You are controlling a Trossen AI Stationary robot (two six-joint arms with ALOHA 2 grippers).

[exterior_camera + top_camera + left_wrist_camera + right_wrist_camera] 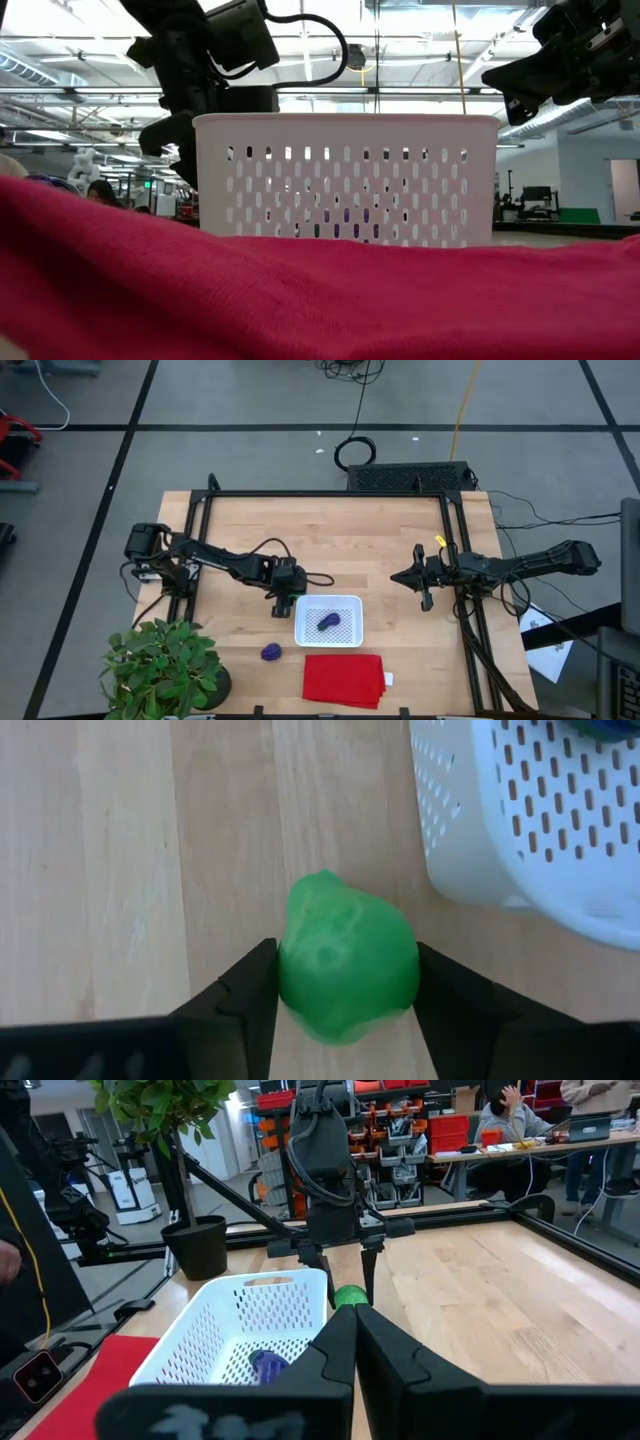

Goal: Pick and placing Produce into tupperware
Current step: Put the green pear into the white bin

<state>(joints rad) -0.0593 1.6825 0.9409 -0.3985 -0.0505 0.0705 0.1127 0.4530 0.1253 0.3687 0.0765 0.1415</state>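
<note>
My left gripper (pixel 284 603) stands by the left wall of the white tupperware (pixel 329 599), shut on the bright green produce piece (pixel 345 945). The right wrist view shows that green piece (pixel 350 1294) beside the container's far corner (pixel 300 1280). One dark purple piece (pixel 329 622) lies inside the tupperware on its bottom. The other purple piece (pixel 271 651), a roundish one, rests on the wood nearer the front edge. My right gripper (pixel 425 596) is shut and holds nothing, hovering right of the container. My left gripper pinches the green piece's two opposite sides (pixel 290 970) between its fingers (pixel 250 990), coming from above and pointing down. The piece's rounded end (pixel 325 885) sticks out past the fingertips. Whether the piece rests on the wood or is lifted clear, I cannot tell.
A folded red cloth (pixel 343 680) lies in front of the tupperware and fills the low view's foreground (pixel 300 290). A leafy potted plant (pixel 165 665) stands at the near left corner. Bare wood stretches between container and far edge. A black frame (pixel 330 493) rims the table.
</note>
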